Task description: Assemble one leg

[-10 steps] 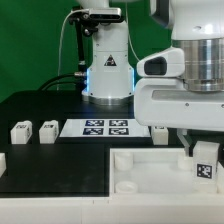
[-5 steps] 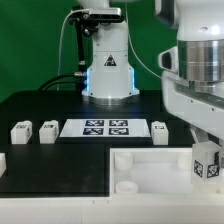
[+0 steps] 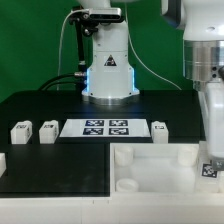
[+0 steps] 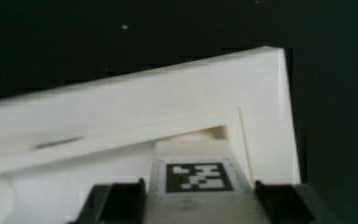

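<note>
My gripper [image 3: 212,168] is at the exterior view's far right edge, shut on a small white leg whose black-and-white tag [image 3: 211,171] shows low over the right end of the large white tray-shaped panel [image 3: 150,170]. In the wrist view the leg [image 4: 197,178] sits between my two dark fingers [image 4: 114,203], with the panel's raised rim and corner [image 4: 247,75] just beyond it. Three more legs lie on the black table: two at the exterior view's left [image 3: 20,131] [image 3: 46,131] and one right of the marker board [image 3: 160,130].
The marker board [image 3: 95,127] lies on the table in front of the robot base [image 3: 107,75]. Another white part [image 3: 2,160] shows at the exterior view's left edge. The panel has a round hole near its front left corner [image 3: 127,186].
The arm has moved toward the exterior view's right, carrying the leg from over the panel's right part to its far right end.
</note>
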`<action>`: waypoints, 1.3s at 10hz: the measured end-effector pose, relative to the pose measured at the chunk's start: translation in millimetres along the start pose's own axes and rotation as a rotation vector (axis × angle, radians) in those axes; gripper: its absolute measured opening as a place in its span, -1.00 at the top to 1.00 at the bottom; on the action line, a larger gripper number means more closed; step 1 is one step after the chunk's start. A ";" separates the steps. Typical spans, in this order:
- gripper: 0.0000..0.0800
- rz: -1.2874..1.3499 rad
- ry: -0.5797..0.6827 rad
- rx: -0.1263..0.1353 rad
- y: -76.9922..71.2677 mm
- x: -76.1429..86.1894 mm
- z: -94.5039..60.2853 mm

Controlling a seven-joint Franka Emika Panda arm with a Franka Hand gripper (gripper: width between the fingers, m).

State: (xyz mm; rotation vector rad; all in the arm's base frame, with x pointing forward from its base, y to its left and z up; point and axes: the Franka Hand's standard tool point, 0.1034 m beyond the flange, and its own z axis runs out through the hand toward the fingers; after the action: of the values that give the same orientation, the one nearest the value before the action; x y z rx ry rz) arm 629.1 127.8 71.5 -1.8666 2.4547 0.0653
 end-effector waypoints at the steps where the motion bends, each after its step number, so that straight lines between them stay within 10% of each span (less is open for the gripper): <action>1: 0.26 0.003 -0.003 0.000 0.0 0.0 -0.1; 2: 0.26 -0.022 -0.003 0.000 0.3 -0.1 0.3; 4: -0.47 -0.021 -0.010 -0.002 1.2 -1.9 0.5; 8: -0.62 -0.084 -0.051 0.002 33.3 -2.9 -12.8; 13: -0.62 -0.097 -0.054 0.003 35.6 -3.6 -15.2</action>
State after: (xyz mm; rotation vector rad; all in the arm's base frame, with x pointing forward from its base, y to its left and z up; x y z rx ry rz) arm 595.5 139.8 86.9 -1.9529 2.3244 0.1066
